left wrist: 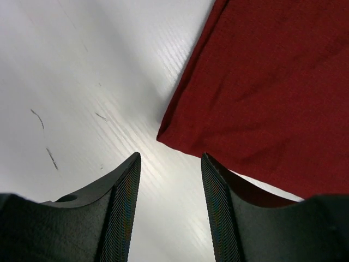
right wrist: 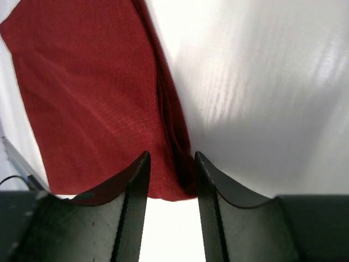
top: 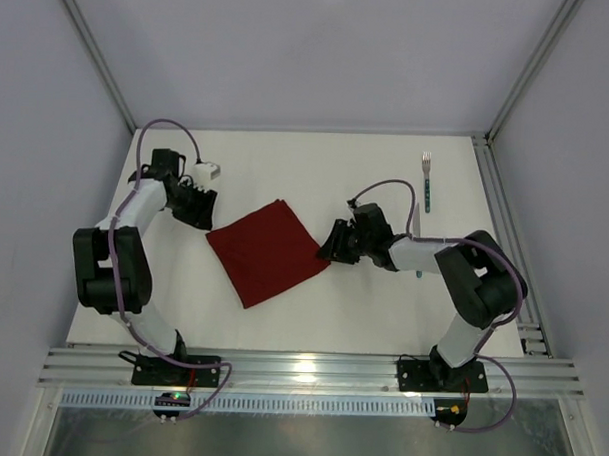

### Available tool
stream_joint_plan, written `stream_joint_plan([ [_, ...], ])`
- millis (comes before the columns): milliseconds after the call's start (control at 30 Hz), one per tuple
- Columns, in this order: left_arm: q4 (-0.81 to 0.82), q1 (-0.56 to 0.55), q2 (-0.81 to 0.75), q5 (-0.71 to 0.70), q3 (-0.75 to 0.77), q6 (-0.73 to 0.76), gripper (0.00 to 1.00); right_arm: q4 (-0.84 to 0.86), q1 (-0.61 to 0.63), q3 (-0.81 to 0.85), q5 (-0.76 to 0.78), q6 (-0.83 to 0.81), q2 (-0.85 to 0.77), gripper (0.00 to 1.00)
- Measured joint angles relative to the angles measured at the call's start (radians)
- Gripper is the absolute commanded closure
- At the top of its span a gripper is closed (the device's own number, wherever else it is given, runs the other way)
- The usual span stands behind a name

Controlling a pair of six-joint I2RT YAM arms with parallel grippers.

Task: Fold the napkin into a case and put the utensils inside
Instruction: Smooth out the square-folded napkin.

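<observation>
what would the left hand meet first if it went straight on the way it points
Probably the napkin: its corner lies just ahead of the open left hand. Height is unclear, so it might pass over.

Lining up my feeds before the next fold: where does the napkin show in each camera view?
Top external: napkin lies mid-table as a tilted square between the two arms.
Left wrist: napkin fills the upper right, one corner pointing toward the left gripper.
Right wrist: napkin fills the upper left and centre, its layered edge running down into the right gripper.
Shared landmark: the white table around it.
</observation>
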Motion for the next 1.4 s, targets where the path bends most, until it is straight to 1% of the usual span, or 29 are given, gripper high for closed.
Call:
stream_joint_plan([
  [100, -0.013, -0.013, -0.021, 0.004, -0.01, -0.005, 0.51, -0.12, 0.002, 0.016, 0.05, -0.067, -0.047, 0.53],
  [200, -0.012, -0.045, -0.047, -0.009, -0.04, -0.02, 0.55, -0.259, 0.009, 0.016, 0.145, -0.105, -0.147, 0.53],
  [267, -0.006, -0.08, -0.056, -0.025, -0.066, -0.03, 0.58, -0.321, 0.03, 0.016, 0.241, -0.124, -0.249, 0.61],
  [300, -0.003, -0.098, -0.056, -0.032, -0.077, -0.035, 0.59, -0.338, 0.056, 0.018, 0.296, -0.13, -0.298, 0.67],
  [333, 0.0, -0.112, -0.055, -0.039, -0.087, -0.045, 0.59, -0.346, 0.095, 0.024, 0.343, -0.141, -0.335, 0.76],
  [400, 0.004, -0.131, -0.049, -0.049, -0.101, -0.059, 0.62, -0.341, 0.207, 0.064, 0.399, -0.171, -0.356, 0.85],
  [433, 0.008, -0.135, -0.043, -0.055, -0.103, -0.068, 0.63, -0.329, 0.266, 0.097, 0.402, -0.185, -0.335, 0.93],
  [467, 0.014, -0.135, -0.034, -0.063, -0.104, -0.079, 0.63, -0.304, 0.305, 0.125, 0.393, -0.195, -0.309, 0.96],
  [533, 0.033, -0.133, -0.016, -0.078, -0.108, -0.095, 0.63, -0.208, 0.388, 0.182, 0.341, -0.213, -0.22, 0.96],
  [600, 0.049, -0.13, -0.003, -0.091, -0.117, -0.106, 0.63, -0.111, 0.431, 0.216, 0.288, -0.22, -0.126, 0.96],
  [733, 0.067, -0.13, 0.008, -0.097, -0.148, -0.111, 0.63, -0.023, 0.463, 0.307, 0.213, -0.22, 0.071, 0.96],
  [867, 0.087, -0.13, 0.021, -0.101, -0.183, -0.11, 0.63, 0.027, 0.483, 0.352, 0.164, -0.213, 0.2, 0.96],
  [1033, 0.092, -0.13, 0.029, -0.1, -0.185, -0.11, 0.63, 0.058, 0.509, 0.338, 0.136, -0.179, 0.256, 0.96],
  [1167, 0.095, -0.13, 0.027, -0.095, -0.188, -0.109, 0.6, 0.11, 0.533, 0.294, 0.118, -0.135, 0.278, 0.96],
  [1333, 0.101, -0.13, 0.013, -0.082, -0.203, -0.109, 0.59, 0.208, 0.552, 0.233, 0.127, -0.082, 0.271, 0.96],
  [1400, 0.101, -0.13, 0.012, -0.082, -0.204, -0.11, 0.59, 0.216, 0.556, 0.216, 0.138, -0.077, 0.259, 0.96],
])
